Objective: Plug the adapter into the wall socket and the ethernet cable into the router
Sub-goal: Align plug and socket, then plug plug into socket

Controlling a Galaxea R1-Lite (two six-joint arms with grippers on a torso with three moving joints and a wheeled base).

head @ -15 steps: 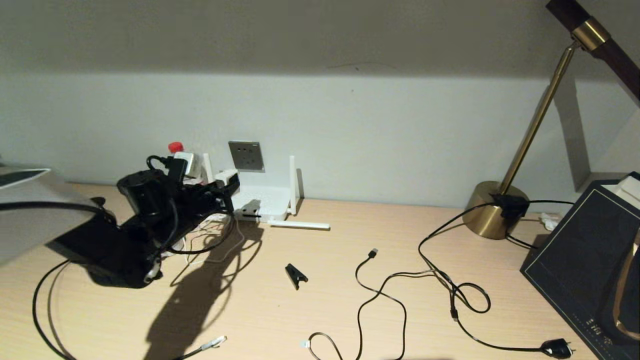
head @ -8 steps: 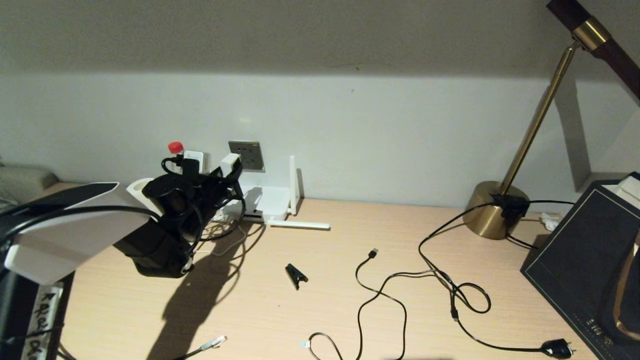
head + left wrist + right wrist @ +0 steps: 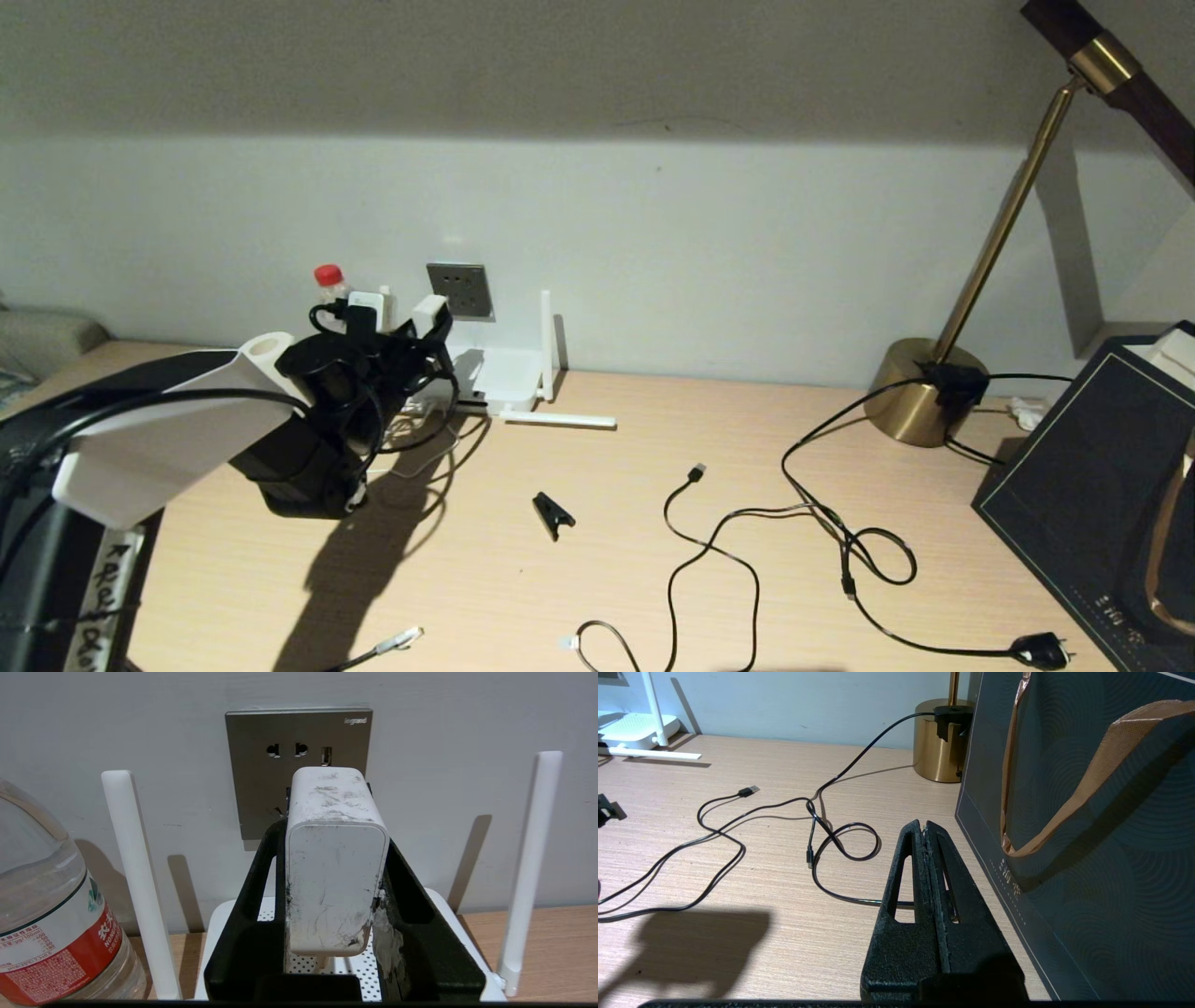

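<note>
Left hand (image 3: 334,868): closed on the adapter (image 3: 335,858), one finger on each side face, held off the desk (image 3: 579,560) just in front of the wall socket (image 3: 299,765); prongs hidden, contact with the plate cannot be told.

Water bottle (image 3: 46,914): clear, red label, red cap; stands at the wall beside the router's left antenna.

Adapter, appearance: small white rounded block, casing scuffed with dark marks, thin white cord hanging beneath.
Adapter, handling (judged): light, rigid, smooth-sided, so liable to slip or twist between the fingers under push; best held low on the flat side faces, as now, leaving the pronged end free.

Wall socket: square dark grey metallic plate on the wall above the router; upper holes visible, lower ones partly hidden by the adapter.

Router (image 3: 509,373): flat white box against the wall under the socket, perforated top; two antennas upright, one lying on the desk.

Ethernet cable (image 3: 397,641): clear-clip end lying at the desk's near edge, well apart from the router, unplugged.

USB cable (image 3: 695,474): thin, black, loose at mid-desk.

Lamp (image 3: 920,392): brass base at the right, black cord trailing.

Right hand (image 3: 927,830): fingers pressed together, empty, parked over the desk beside a dark paper bag (image 3: 1087,835).
</note>
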